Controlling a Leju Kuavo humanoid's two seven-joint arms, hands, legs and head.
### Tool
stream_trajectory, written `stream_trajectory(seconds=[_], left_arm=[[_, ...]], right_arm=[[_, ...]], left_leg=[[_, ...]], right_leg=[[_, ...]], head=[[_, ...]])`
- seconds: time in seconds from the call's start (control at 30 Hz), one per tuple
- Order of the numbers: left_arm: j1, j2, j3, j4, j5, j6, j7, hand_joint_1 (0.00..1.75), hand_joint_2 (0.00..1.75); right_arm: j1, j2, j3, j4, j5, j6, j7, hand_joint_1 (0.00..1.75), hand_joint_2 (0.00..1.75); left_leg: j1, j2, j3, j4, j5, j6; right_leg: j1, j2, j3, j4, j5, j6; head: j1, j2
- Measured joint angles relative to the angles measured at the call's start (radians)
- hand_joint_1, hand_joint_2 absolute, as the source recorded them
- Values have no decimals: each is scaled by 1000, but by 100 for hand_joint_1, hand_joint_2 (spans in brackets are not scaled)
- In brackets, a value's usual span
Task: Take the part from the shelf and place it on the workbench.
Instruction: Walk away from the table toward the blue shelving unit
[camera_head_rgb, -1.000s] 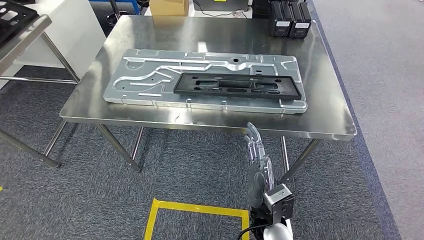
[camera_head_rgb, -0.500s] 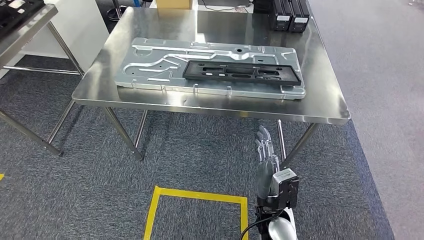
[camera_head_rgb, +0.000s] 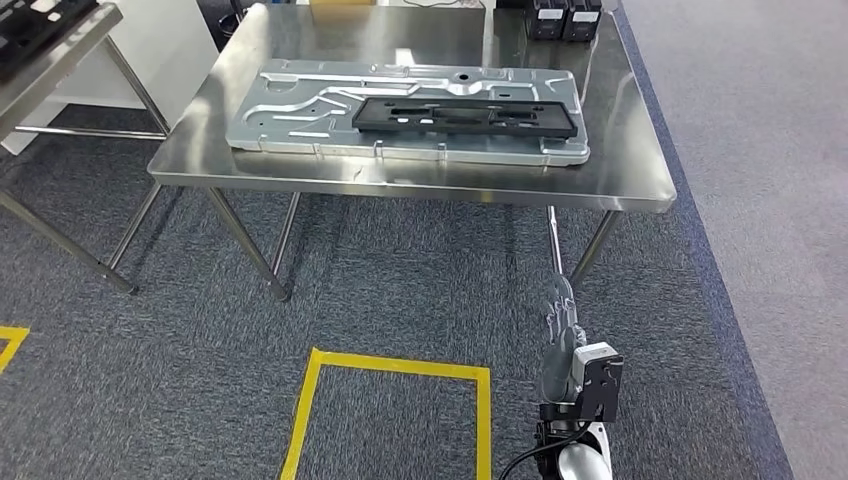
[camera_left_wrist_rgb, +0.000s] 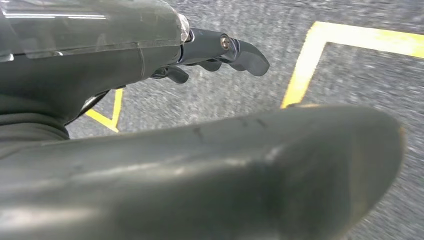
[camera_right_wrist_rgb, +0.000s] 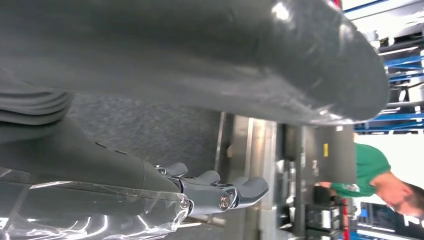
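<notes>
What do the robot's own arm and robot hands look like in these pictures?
In the head view the right robot hand has slim grey fingers on a silver arm; a boxy grey camera block sits at the wrist, with a black cable looping below. Up close, the left robot hand shows dark fingers with a small screw, a thick grey thumb and clear film over its back. The right wrist view shows the same build.

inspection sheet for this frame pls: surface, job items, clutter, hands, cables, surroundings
Surface: stainless steel workbench, shiny, standing on grey carpet.
Job's things: long black plastic frame part lying flat on a large stamped grey metal panel on the bench.
Clutter: black boxes at the bench's far edge.
Robot hands: right robot hand hanging below bench height, fingers straight, holding nothing; left robot hand over the floor, holding nothing.
Cables: black cable at the right wrist.
Surroundings: yellow floor tape; second metal table at left; a person beyond.
</notes>
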Motion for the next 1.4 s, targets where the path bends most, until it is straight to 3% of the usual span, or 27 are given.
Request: stream_trajectory(seconds=[0.07,0.1,0.13,0.2,0.27,0.33,0.37,0.4,0.43,0.5,0.57,0.63,0.7,0.73,0.8,0.87,0.9,0.93,0.97,1.03,1.1,1.13,1.2,1.23,1.3,1.37,1.4], left_arm=[[-2,8,-1,0,0,2,10,0,0],[-3,11,-1,0,2,4,15,0,0],[-3,15,-1,0,4,6,20,0,0],[-1,20,0,0,10,10,36,0,0],[1,27,1,0,15,15,53,0,0],[2,35,3,0,19,17,63,0,0],[3,39,4,0,21,18,66,0,0],[3,41,5,0,23,18,67,0,0],[4,43,6,0,25,18,67,0,0],[6,45,6,0,26,18,68,0,0],[10,48,6,0,27,17,67,0,0],[14,51,7,0,26,15,66,0,0],[16,53,7,0,26,14,65,0,0],[16,55,7,0,26,13,65,0,0],[17,57,7,0,25,12,64,0,0],[18,58,7,0,21,9,63,0,0],[18,58,7,0,18,7,62,0,0],[18,58,7,0,16,6,61,0,0],[18,59,7,0,14,5,60,0,0],[17,63,6,0,13,3,59,0,0],[17,67,6,-1,12,2,58,0,0],[16,68,6,-2,12,2,58,0,0],[16,67,6,-2,10,2,60,0,0],[16,66,6,-2,9,2,62,0,0],[17,65,6,-2,9,3,68,0,0],[19,65,5,-2,7,5,70,0,0],[19,65,5,-2,6,5,71,0,0]], right_arm=[[7,1,-8,-4,2,3,1,0,0],[9,1,-11,-6,2,4,1,0,0],[11,1,-14,-8,2,6,1,0,0],[15,1,-18,-8,3,10,2,0,0],[18,1,-23,-8,2,15,3,0,0],[20,1,-27,-7,1,19,3,0,0],[20,1,-29,-6,0,21,4,0,0],[21,1,-31,-5,-1,22,4,0,0],[22,1,-32,-4,-1,23,4,0,0],[23,1,-34,-3,-2,25,4,0,0],[22,1,-34,-3,-3,27,4,0,0],[23,1,-35,-4,-5,30,4,0,0],[26,1,-35,-4,-8,31,4,0,0],[27,1,-35,-4,-10,32,5,0,0],[26,2,-35,-4,-13,33,6,0,0],[27,3,-35,-4,-16,35,7,0,0],[28,3,-35,-4,-17,36,7,0,0],[29,3,-35,-4,-18,36,8,0,0],[31,3,-35,-4,-19,36,9,0,0],[33,3,-35,-5,-20,38,10,0,0],[32,3,-35,-5,-21,40,9,0,0],[32,3,-35,-6,-22,41,9,0,0],[33,3,-35,-5,-23,43,9,0,0],[33,2,-35,-5,-25,43,8,0,0],[32,1,-36,-5,-27,45,7,0,0],[30,1,-36,-3,-29,47,6,0,0],[29,1,-36,-1,-29,47,6,0,0]], left_leg=[[-3,-2,107,-149,-8,10],[-6,-3,137,-198,-22,18],[-10,-3,148,-223,-30,26],[-10,0,138,-229,-15,44],[-7,6,117,-233,10,60],[-10,10,87,-231,34,69],[-12,11,71,-230,47,70],[-13,13,53,-227,59,70],[-14,15,36,-224,70,69],[-15,23,1,-212,88,65],[-18,31,-23,-195,99,57],[-19,42,-32,-187,111,45],[-15,50,-37,-185,118,31],[-13,43,-43,-174,101,23],[-9,19,-69,-99,13,13],[-8,7,-94,23,-81,10],[-7,6,-95,70,-95,11],[-8,5,-83,90,-85,12],[-8,3,-56,76,-59,16],[-10,-25,48,-45,-16,30],[-13,-64,149,-192,-26,43],[-16,-73,174,-232,-37,47],[-18,-58,173,-250,-28,52],[-17,-45,165,-253,-16,58],[-13,-18,143,-258,9,68],[-14,8,114,-257,28,72],[-14,21,99,-256,37,70]], right_leg=[[2,1,-17,8,16,10],[2,1,-20,9,25,16],[2,0,-22,8,34,23],[-1,1,-26,9,41,36],[-4,4,-44,56,-22,45],[-6,5,-73,174,-131,51],[-6,6,-84,236,-163,54],[-6,5,-84,278,-169,56],[-7,5,-70,292,-152,56],[-7,-1,7,220,-99,53],[-1,-26,113,75,-103,45],[7,-38,161,-7,-126,30],[8,-27,149,-15,-113,13],[7,-21,139,-16,-101,4],[6,-10,111,-18,-74,-9],[8,5,77,-16,-48,-13],[9,14,58,-14,-34,-12],[10,22,39,-12,-21,-11],[11,31,21,-8,-9,-9],[10,48,-10,-1,14,-3],[9,63,-26,2,35,5],[8,70,-30,1,46,12],[6,82,-35,-4,65,25],[6,76,-42,2,56,29],[4,45,-67,65,-23,34],[-2,22,-99,193,-122,45],[-7,19,-107,251,-138,52]], head=[[0,0],[1,0],[1,0],[1,0],[2,0],[3,0],[3,0],[3,0],[3,0],[3,0],[3,0],[2,0],[2,0],[2,0],[2,0],[1,0],[1,0],[1,0],[1,0],[1,0],[2,0],[2,0],[1,0],[1,0],[3,0],[4,0],[4,0]])
